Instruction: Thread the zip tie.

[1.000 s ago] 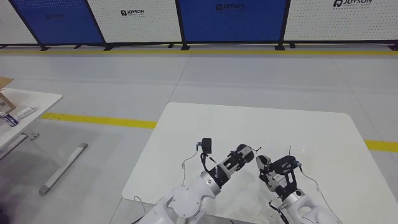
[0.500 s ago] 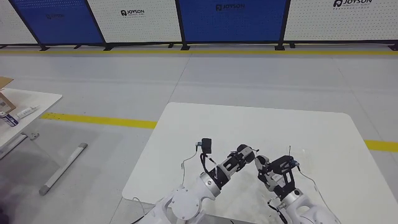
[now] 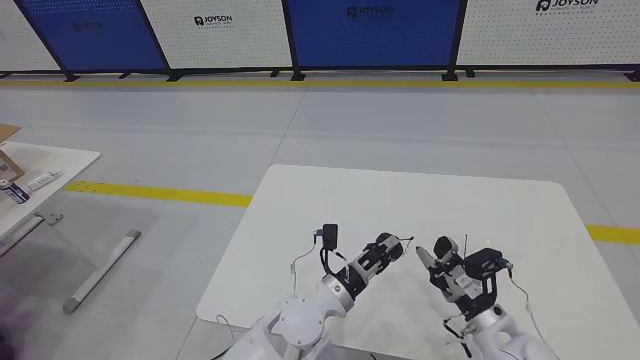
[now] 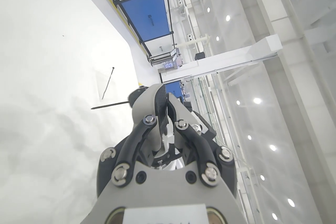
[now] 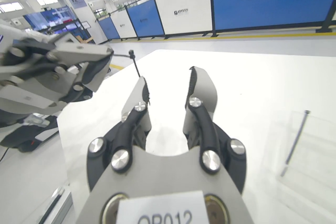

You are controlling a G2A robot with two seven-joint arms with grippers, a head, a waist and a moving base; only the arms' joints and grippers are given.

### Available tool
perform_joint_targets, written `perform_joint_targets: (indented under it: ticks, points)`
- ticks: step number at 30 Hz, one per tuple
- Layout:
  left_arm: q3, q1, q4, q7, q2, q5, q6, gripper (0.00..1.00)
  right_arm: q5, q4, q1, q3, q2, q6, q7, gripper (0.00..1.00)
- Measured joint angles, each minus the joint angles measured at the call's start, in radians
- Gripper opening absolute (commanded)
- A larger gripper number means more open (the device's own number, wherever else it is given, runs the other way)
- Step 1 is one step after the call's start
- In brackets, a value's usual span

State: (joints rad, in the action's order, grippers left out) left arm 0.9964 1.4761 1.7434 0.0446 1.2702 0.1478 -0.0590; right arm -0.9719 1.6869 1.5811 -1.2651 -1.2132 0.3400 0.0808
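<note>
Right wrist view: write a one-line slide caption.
Open right gripper faces the left gripper, which pinches a black zip tie above the white table; a second zip tie lies apart.

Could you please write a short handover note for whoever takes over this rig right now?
Left gripper: shut on a black zip tie, held over the table.
Right gripper: open, empty, close beside it.
A second zip tie lies flat on the table.
Done: one tie picked up; I cannot tell whether its tail is through its head.
Left: check that, and thread it if needed.
</note>
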Motion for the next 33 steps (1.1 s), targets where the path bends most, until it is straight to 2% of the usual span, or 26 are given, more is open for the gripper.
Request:
perform_joint_targets:
  ticks: [4, 8, 11, 14, 18, 28, 33]
  points:
    - [0.017, -0.005, -0.024, -0.024, 0.001, 0.023, 0.011, 0.0, 0.048, 0.069, 0.074, -0.105, 0.017, 0.0, 0.06, 1.0]
    - [0.027, -0.018, -0.056, -0.06, 0.005, 0.028, 0.033, 0.0, 0.142, 0.117, 0.151, -0.221, 0.027, 0.0, 0.151, 1.0]
    - [0.027, -0.028, -0.084, -0.101, 0.009, 0.022, 0.044, 0.0, 0.227, 0.126, 0.185, -0.287, 0.034, 0.0, 0.194, 1.0]
    - [0.027, -0.034, -0.113, -0.132, 0.015, 0.059, 0.043, 0.0, 0.298, 0.127, 0.211, -0.335, 0.041, 0.0, 0.231, 1.0]
    - [0.033, -0.039, -0.146, -0.186, 0.023, 0.106, 0.028, 0.0, 0.335, 0.126, 0.221, -0.354, 0.045, 0.0, 0.237, 1.0]
    - [0.033, -0.039, -0.146, -0.186, 0.023, 0.105, 0.028, 0.0, 0.333, 0.126, 0.221, -0.353, 0.044, 0.0, 0.236, 1.0]
    - [0.04, -0.054, -0.171, -0.279, 0.033, 0.114, 0.064, 0.0, 0.333, 0.126, 0.221, -0.353, 0.044, 0.0, 0.236, 1.0]
